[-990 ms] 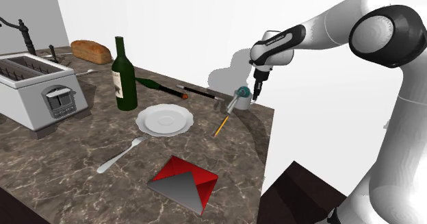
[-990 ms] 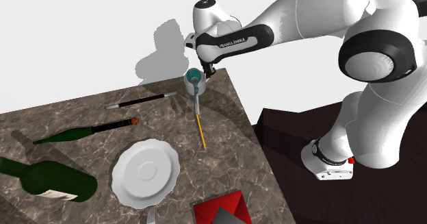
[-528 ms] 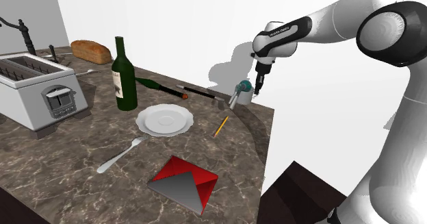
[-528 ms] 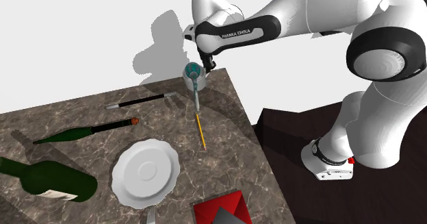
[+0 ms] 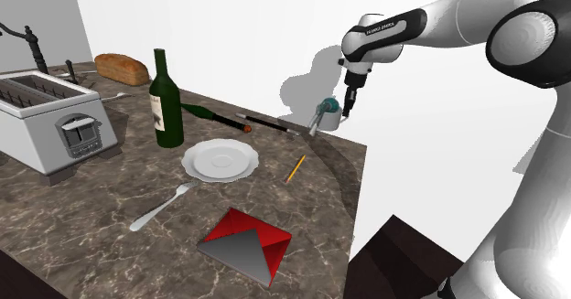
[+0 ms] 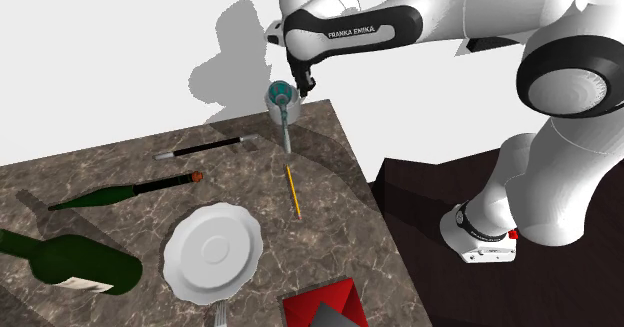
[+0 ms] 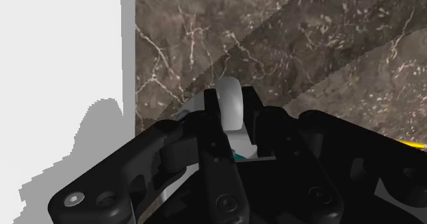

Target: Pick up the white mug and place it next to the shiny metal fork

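The white mug (image 5: 328,112) with a teal inside hangs a little above the far corner of the marble counter (image 5: 329,187), and a grey rod sticks down from it. My gripper (image 5: 348,111) is shut on the mug's handle (image 7: 229,106), which shows white between the black fingers (image 7: 213,144). From the second exterior view the mug (image 6: 281,97) sits just left of the gripper (image 6: 301,90). The shiny fork (image 5: 163,206) lies on the counter in front of the white plate (image 5: 220,159), far from the mug.
A yellow pencil (image 5: 296,167) lies below the mug. A black wand (image 5: 265,122), a lying green pointed tool, an upright wine bottle (image 5: 166,101), a toaster (image 5: 50,119), a bread loaf (image 5: 122,68) and a red-grey envelope (image 5: 245,242) stand on the counter.
The gripper has risen with the mug in it, lifting the mug off the counter's far corner. Nothing else has moved.
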Controlling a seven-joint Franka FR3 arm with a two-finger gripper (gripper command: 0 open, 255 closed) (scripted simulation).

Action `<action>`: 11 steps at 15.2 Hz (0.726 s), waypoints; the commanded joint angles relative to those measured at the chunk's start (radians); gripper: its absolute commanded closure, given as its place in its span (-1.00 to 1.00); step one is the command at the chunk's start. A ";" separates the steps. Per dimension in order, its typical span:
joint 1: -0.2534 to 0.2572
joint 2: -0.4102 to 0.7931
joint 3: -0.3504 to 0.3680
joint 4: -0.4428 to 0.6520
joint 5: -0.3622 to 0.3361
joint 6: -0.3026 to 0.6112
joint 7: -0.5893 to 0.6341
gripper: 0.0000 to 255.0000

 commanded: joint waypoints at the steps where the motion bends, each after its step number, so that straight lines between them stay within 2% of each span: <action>1: 0.000 -0.005 -0.001 0.020 -0.002 -0.024 0.000 1.00; 11: -0.001 -0.023 -0.004 0.128 -0.010 -0.148 0.003 1.00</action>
